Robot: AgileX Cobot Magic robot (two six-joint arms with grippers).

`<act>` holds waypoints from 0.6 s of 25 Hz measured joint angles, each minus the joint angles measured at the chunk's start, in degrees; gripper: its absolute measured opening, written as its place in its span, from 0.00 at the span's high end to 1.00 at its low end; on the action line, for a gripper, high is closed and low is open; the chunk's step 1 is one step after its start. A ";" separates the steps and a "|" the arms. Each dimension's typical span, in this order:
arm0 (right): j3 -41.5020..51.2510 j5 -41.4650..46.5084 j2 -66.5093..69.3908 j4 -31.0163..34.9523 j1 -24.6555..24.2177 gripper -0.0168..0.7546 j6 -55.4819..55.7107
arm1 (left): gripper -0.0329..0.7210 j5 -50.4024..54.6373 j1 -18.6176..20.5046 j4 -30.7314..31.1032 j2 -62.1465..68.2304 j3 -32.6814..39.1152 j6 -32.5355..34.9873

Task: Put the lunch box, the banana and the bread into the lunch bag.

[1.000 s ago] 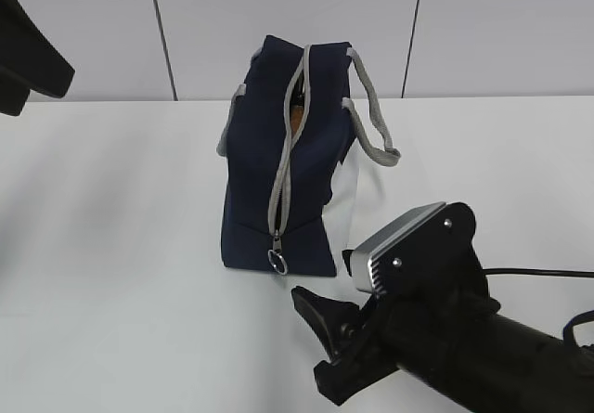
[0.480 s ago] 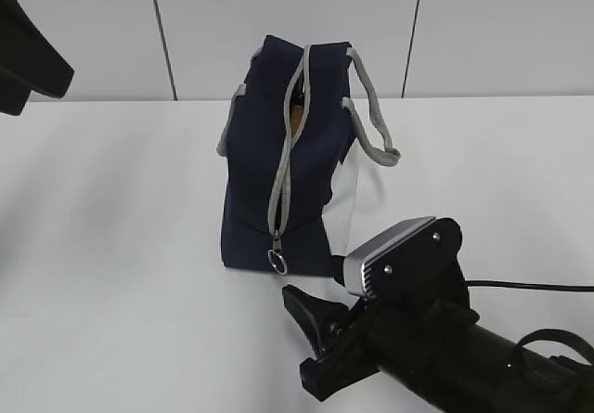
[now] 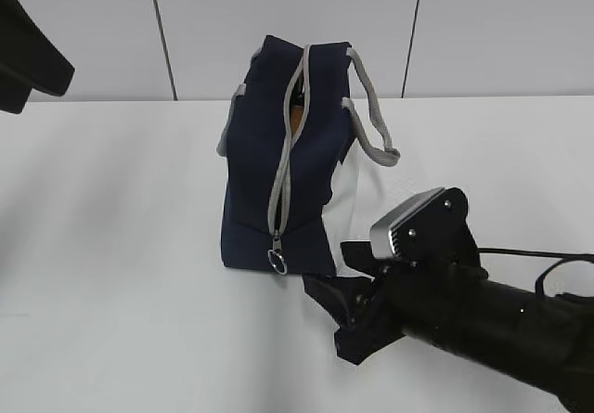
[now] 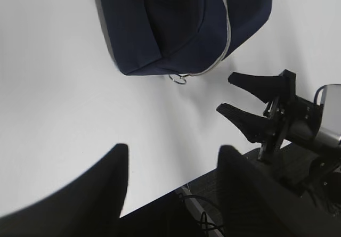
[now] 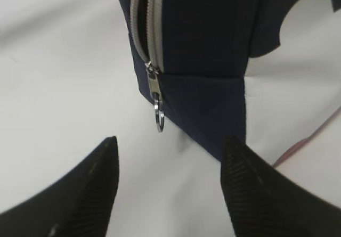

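The navy lunch bag [image 3: 302, 167] stands on the white table with its grey zipper facing me. The zipper gapes near the top, where a brown-orange patch [image 3: 295, 114] shows; I cannot tell what it is. The zipper's ring pull [image 3: 277, 261] hangs at the near bottom end. My right gripper [image 3: 325, 318] is open and empty, low on the table just in front and to the right of that end. In the right wrist view the ring pull [image 5: 158, 114] hangs just ahead of the gripper [image 5: 169, 144]. My left gripper [image 4: 171, 150] is open and empty, high above the table. The lunch box, banana and bread are out of view.
The left arm's dark body [image 3: 28, 56] hangs at the upper left. A black cable [image 3: 529, 253] trails from the right arm. The left wrist view shows the bag [image 4: 181, 24], the right gripper [image 4: 242, 96] and the table's front edge [image 4: 176, 191] with cables below.
My right gripper has moved a little lower and closer to the bag's near end, jaws still open. The bag and the left arm have not moved.
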 joint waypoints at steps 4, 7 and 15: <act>-3.39 0.85 3.01 -12.07 -4.46 0.40 4.70 | 0.45 -0.05 0.00 0.00 0.00 0.00 0.00; -6.31 0.91 6.23 -16.96 -5.04 0.40 6.76 | 0.45 -0.05 0.00 0.00 0.00 0.00 0.00; -11.86 0.96 11.65 -18.61 -5.09 0.50 8.01 | 0.45 -0.27 0.00 0.00 0.00 0.00 0.00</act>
